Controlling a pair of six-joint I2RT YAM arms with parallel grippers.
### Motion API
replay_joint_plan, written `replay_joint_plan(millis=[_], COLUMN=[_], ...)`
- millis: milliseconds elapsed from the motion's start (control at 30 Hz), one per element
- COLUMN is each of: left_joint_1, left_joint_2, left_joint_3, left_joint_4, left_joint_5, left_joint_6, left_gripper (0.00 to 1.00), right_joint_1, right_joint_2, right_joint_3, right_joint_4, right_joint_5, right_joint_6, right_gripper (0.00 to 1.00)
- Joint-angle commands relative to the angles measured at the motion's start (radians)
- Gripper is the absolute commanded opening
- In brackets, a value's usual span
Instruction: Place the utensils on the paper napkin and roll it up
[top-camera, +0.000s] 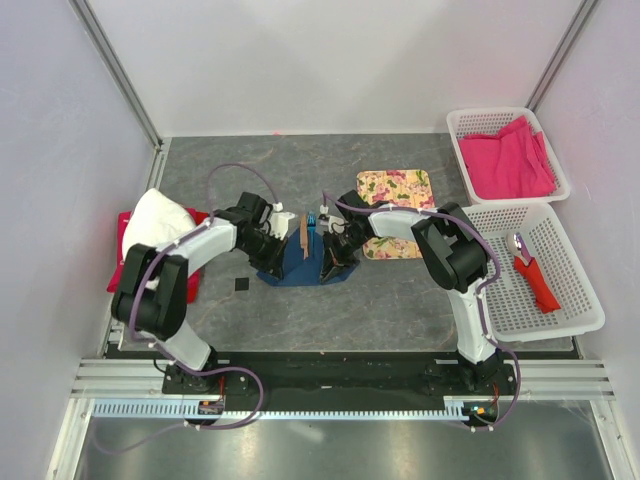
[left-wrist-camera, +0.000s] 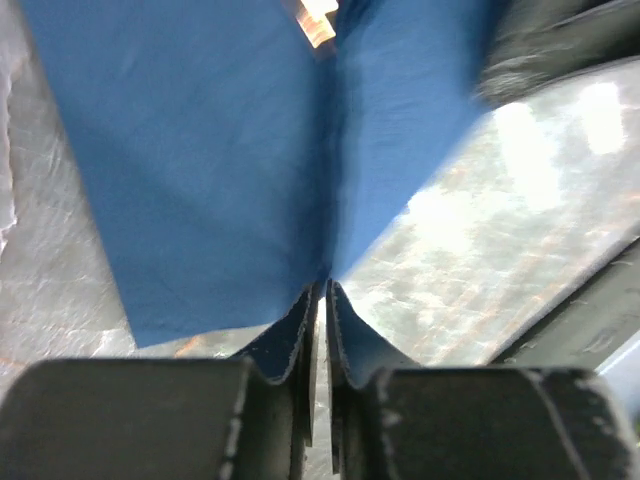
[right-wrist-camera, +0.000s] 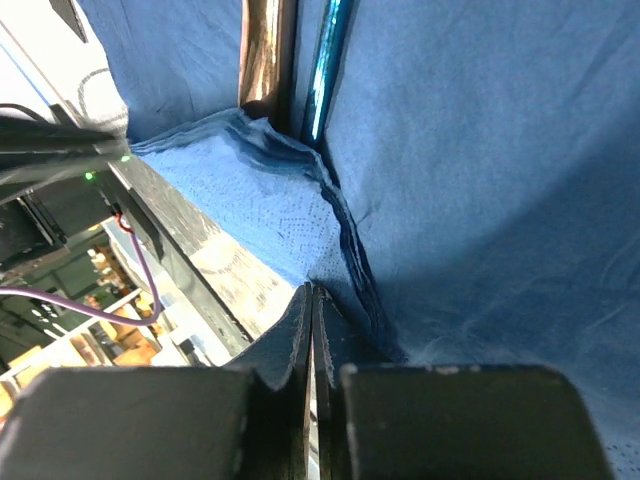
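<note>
Left gripper: jaws almost together, thin slit between them, pinching a fold of the dark blue paper napkin. The crease runs straight ahead from its tips.

Right gripper: jaws closed, nipping the napkin's layered edge at the tips.

Both grippers meet over the napkin from opposite sides. The napkin is bunched up between them and not lying flat.

Bright-blue thin utensil: just ahead of the right gripper's tips, lying in the napkin's crease. Brown wooden-looking stick utensil: right beside it, on its left in the right wrist view.

Surface is a grey stone-pattern tabletop with plain white walls around it.

- Behind the right gripper: a floral-print mat.
- Further out past the right arm: a white slatted plastic basket holding a red-handled tool, and a second white basket with a pink cloth.
- Behind the left arm: a white cloth on a red cloth.

Both utensils are parallel, with their long axes running from the near side to the far side of the table, between the two grippers. The blue one's far end sticks out past the napkin. I cannot tell which end is the head.
</note>
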Motion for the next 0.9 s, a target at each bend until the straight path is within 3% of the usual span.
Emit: replay_joint_plan(millis=[0, 167, 367, 867], left_joint_1=[0.011, 0.008, -0.003, -0.026], left_joint_2=[-0.121, -0.056, 0.031, 0.158], left_joint_3=[-0.007, 0.008, 0.017, 0.034], left_joint_4=[0.111, 0.249, 0.423, 0.47], left_joint_5=[0.236, 0.311, 0.307, 0.233], left_joint_6=[-0.002, -0.177, -0.4, -0.457], left_gripper=[0.16, 0.18, 0.18, 0.18], right_joint_1=[-0.008, -0.014, -0.014, -0.015], right_joint_2=[0.021, 0.002, 0.015, 0.007], right_joint_3=[0.029, 0.032, 0.043, 0.037], right_joint_4=[-0.023, -0.025, -0.023, -0.028], right_joint_5=[0.08, 0.064, 0.057, 0.04], right_joint_6=[-0.076, -0.076, -0.064, -0.057], right_gripper=[0.05, 0.06, 0.06, 0.06])
